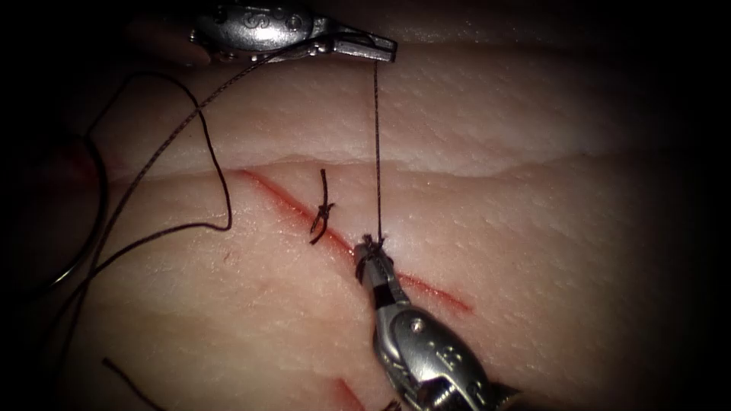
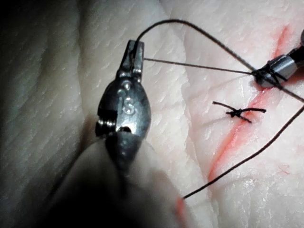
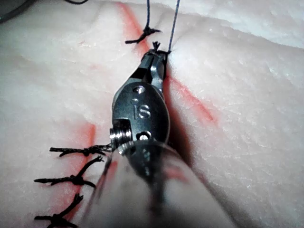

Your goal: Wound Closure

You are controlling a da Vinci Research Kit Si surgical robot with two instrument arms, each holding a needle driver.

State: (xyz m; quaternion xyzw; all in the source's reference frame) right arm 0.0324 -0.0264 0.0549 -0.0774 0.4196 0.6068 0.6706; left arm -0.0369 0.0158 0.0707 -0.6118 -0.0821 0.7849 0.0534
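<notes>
Right tool (image 1: 371, 255) and left tool (image 1: 381, 49) both grip taut thread (image 1: 376, 152).

Shiny bare-metal left tool (image 1: 365, 47) and right tool (image 1: 373, 262), matt dark braided thread (image 1: 376, 152), moist pebbled tissue (image 1: 495, 129)

One tied stitch (image 1: 323, 209) sits across the cut (image 1: 438, 293), knot in the middle, both trimmed ends sticking out stiff and frayed. Red fluid (image 1: 278, 196) stains the skin in a thin line beside it. A loose scrap of thread (image 1: 128, 379) lies well to the left. Right wrist view: three more knotted stitches (image 3: 76, 152) (image 3: 71, 180) (image 3: 59, 218) in a row over a second red smear (image 3: 88, 133)
</notes>
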